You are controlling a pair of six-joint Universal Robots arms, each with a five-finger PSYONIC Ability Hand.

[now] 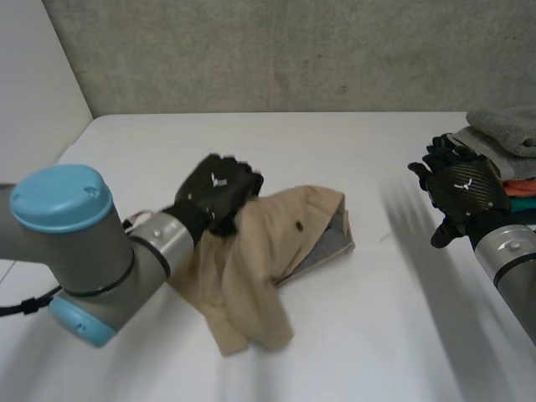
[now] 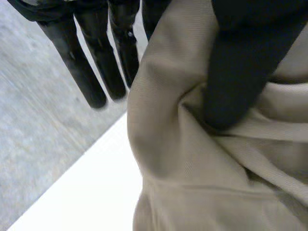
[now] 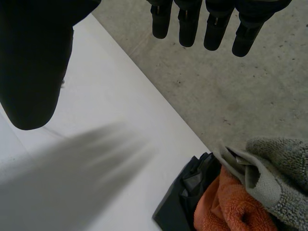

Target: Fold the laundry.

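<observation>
Tan garment (image 1: 272, 260) crumpled near centre of table (image 1: 352, 151), lying from 1 o'clock to 7 o'clock, with the 7 o'clock end bunched toward the near edge. Grey inner face (image 1: 322, 247) exposed along the 3 o'clock side.

Left robot hand (image 1: 219, 194) at the garment's 10 o'clock edge, closed on the cloth. From the left wrist: thumb (image 2: 238, 62) dug into a fold, creases gathered beneath it, fingers (image 2: 96, 72) straight on the far side of that fold. White table surface visible past the cloth.

Right robot hand (image 1: 465, 188) at the table's 3 o'clock, well apart from the garment, open and holding nothing. From the right wrist: fingers (image 3: 187, 21) straight, thumb (image 3: 33, 67) set wide of them.

Pile just beyond the right robot hand, at 2 o'clock: grey towel (image 1: 507, 130) on top, orange cloth (image 3: 224, 209) and dark cloth (image 3: 185, 192) beneath. Contact between hand and pile: cannot tell.

Concrete wall (image 1: 293, 50) at 12 o'clock behind the table.
</observation>
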